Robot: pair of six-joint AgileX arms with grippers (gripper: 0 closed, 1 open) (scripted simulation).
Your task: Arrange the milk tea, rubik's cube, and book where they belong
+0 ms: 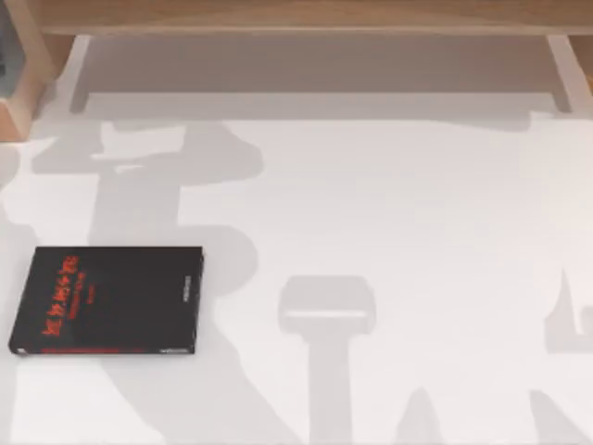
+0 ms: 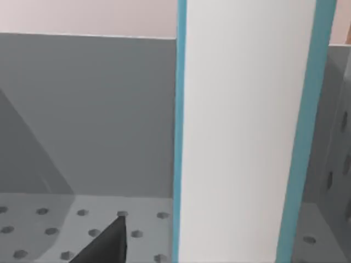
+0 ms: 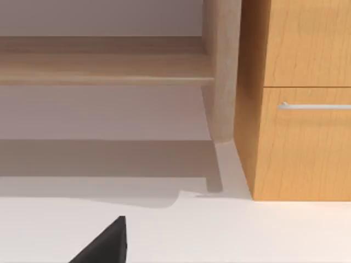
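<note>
The book (image 2: 241, 131) stands upright and edge-on in the left wrist view, its white page edge framed by thin light-blue covers. It rests inside a grey bin (image 2: 88, 109) with a perforated floor. My left gripper is open just in front of it; one dark finger (image 2: 109, 244) shows beside the book with a gap between them. My right gripper is open over the white table near the wooden cabinet, one dark finger (image 3: 107, 244) in view and nothing held. The milk tea and the rubik's cube are out of view.
A black book with red characters (image 1: 107, 299) lies flat at the left of the white table (image 1: 417, 232). A wooden shelf (image 1: 296, 14) runs along the back. A wooden cabinet with a drawer handle (image 3: 301, 104) stands at the back right.
</note>
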